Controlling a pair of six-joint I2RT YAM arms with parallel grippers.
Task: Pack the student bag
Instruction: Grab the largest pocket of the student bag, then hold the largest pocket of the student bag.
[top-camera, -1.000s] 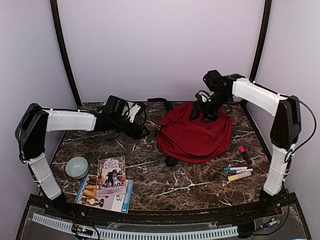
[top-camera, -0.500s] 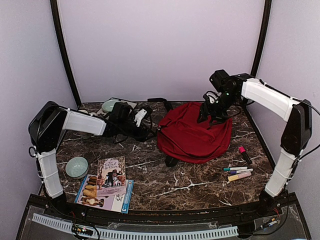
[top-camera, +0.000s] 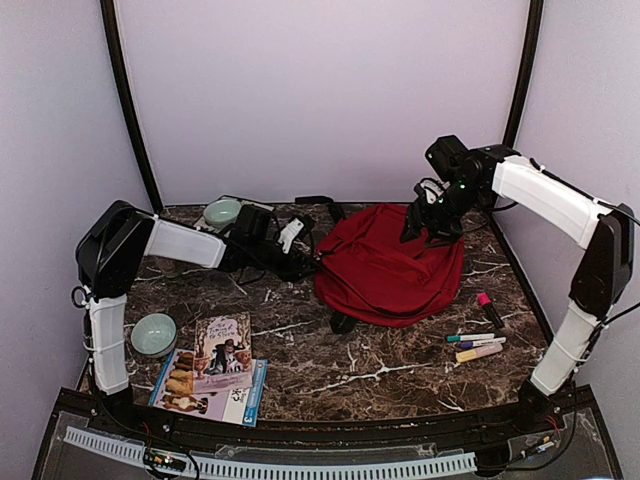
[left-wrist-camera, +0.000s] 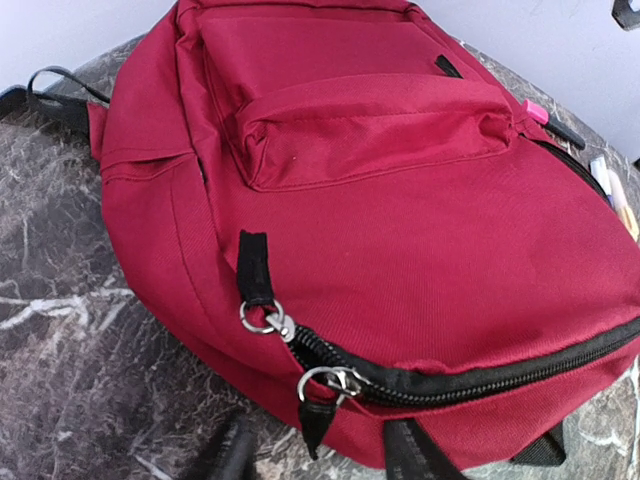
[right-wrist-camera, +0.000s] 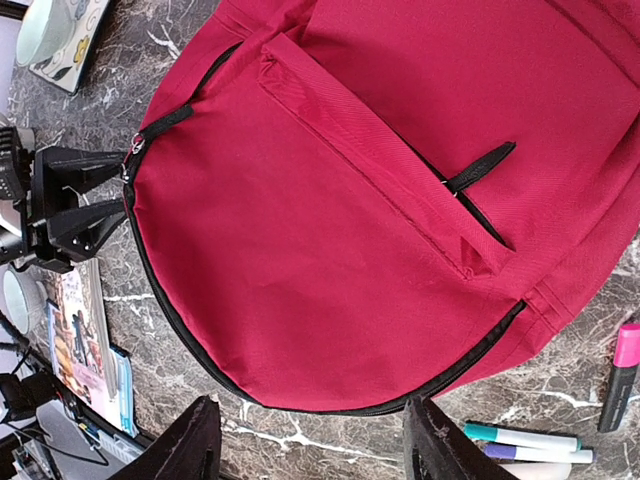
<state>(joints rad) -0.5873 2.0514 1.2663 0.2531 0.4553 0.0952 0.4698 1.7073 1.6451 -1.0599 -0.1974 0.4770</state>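
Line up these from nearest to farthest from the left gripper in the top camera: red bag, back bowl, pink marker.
1. Red bag, right beside the left gripper.
2. Back bowl, far-left corner.
3. Pink marker, right side, past the bag.

The top view sits high behind both arm bases, looking down and forward across the whole table to the back wall. The left wrist view is in close and low, facing the zipper end of the student bag, which fills the frame. The right wrist view hangs above, looking down on that same bag from further off. Both wrist views share the bag and the markers, and the right one also catches the left fingers.
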